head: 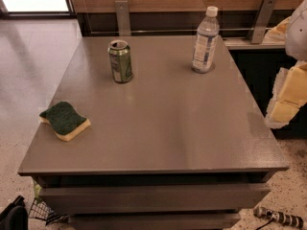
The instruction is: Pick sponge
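Note:
The sponge (64, 120) lies flat near the left edge of the grey table (163, 123), dark green scouring side up over a pale yellow base. My gripper (289, 96) is at the far right edge of the view, beside the table's right side and far from the sponge. Its yellowish foam-padded fingers hang there, partly cut off by the frame edge.
A green opened can (120, 61) stands at the table's back left. A clear water bottle (206, 40) with a white cap stands at the back right. A wood-panelled wall with metal brackets runs behind. Floor lies to the left; a cable and a dark object lie below.

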{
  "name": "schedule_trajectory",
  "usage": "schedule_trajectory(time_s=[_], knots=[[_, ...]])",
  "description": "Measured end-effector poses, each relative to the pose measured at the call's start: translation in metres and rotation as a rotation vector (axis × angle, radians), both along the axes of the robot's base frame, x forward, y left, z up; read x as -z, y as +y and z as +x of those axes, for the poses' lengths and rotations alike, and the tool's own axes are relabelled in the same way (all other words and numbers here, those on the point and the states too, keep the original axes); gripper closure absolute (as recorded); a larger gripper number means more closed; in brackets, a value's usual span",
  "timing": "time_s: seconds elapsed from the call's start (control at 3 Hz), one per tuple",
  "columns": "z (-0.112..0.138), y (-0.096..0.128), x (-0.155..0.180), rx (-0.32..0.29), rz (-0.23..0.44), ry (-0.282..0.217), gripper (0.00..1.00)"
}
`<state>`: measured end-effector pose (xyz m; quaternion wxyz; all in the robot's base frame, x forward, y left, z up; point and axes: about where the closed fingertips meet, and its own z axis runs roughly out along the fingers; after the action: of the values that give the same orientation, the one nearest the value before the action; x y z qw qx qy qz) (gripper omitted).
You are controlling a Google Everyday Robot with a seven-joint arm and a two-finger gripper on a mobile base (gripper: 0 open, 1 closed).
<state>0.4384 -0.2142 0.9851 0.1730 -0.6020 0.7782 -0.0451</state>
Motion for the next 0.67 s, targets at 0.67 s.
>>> schedule_trajectory(time_s=[0.67], knots=[[0.0036, 0.0079, 0.0026, -0.014, 0.028, -0.018, 0.00]])
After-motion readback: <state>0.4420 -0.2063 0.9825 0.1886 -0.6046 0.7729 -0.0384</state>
